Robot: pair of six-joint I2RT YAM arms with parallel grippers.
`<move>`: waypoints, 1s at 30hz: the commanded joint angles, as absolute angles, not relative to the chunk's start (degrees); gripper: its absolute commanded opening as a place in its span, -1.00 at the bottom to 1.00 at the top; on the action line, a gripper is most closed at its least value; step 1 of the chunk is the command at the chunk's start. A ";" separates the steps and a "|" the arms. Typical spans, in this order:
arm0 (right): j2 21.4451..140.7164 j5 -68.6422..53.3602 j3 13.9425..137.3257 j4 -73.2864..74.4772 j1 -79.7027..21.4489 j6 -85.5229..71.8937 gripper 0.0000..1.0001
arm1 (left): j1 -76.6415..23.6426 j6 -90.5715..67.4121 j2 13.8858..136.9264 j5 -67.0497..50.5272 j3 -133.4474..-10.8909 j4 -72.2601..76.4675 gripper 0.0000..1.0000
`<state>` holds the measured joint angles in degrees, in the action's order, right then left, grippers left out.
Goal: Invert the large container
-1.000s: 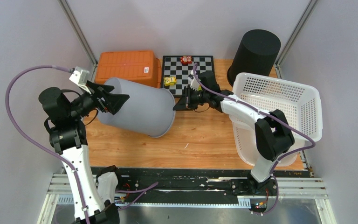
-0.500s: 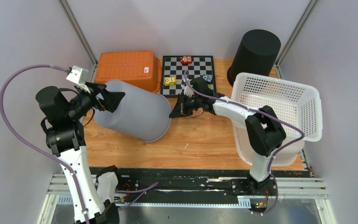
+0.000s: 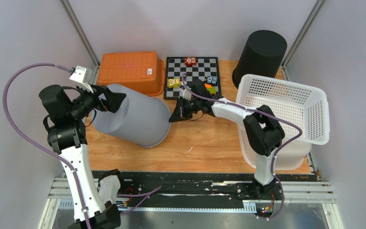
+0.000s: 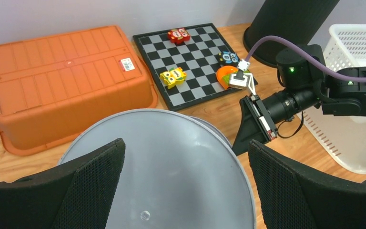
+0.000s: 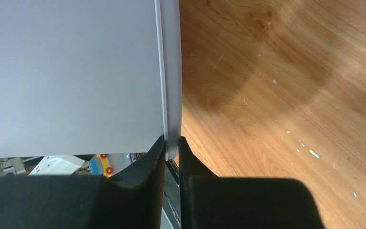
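Observation:
The large container is a grey plastic bucket, tilted on the left half of the table with its flat bottom toward the left arm and its mouth facing down and to the right. My left gripper is open wide, its fingers spread over the bucket's bottom; nothing is pinched between them. My right gripper is shut on the bucket's rim. In the right wrist view the thin grey rim runs straight down between the two pads.
An upturned orange bin sits just behind the bucket. A chessboard with small toys lies at the back centre. A black bin stands at the back right, and a white mesh basket is beside the right arm.
The bucket has shifted left and tipped further, its mouth lower. My right gripper followed leftward, holding the rim. My left gripper stayed open over the bottom.

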<state>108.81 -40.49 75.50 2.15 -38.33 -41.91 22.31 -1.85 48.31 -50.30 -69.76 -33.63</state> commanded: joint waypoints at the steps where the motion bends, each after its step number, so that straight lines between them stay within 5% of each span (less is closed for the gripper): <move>1: 111.36 -42.61 78.05 2.69 -39.55 -40.88 -0.95 | 22.02 1.35 47.99 -50.08 -68.14 -34.48 1.00; 30: 118.50 -45.34 81.77 3.42 -39.73 -40.67 -0.95 | 22.01 5.41 51.43 -52.23 -60.69 -31.42 1.00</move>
<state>116.86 -42.39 79.31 3.05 -38.74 -41.89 22.31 4.32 50.87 -51.11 -61.82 -32.12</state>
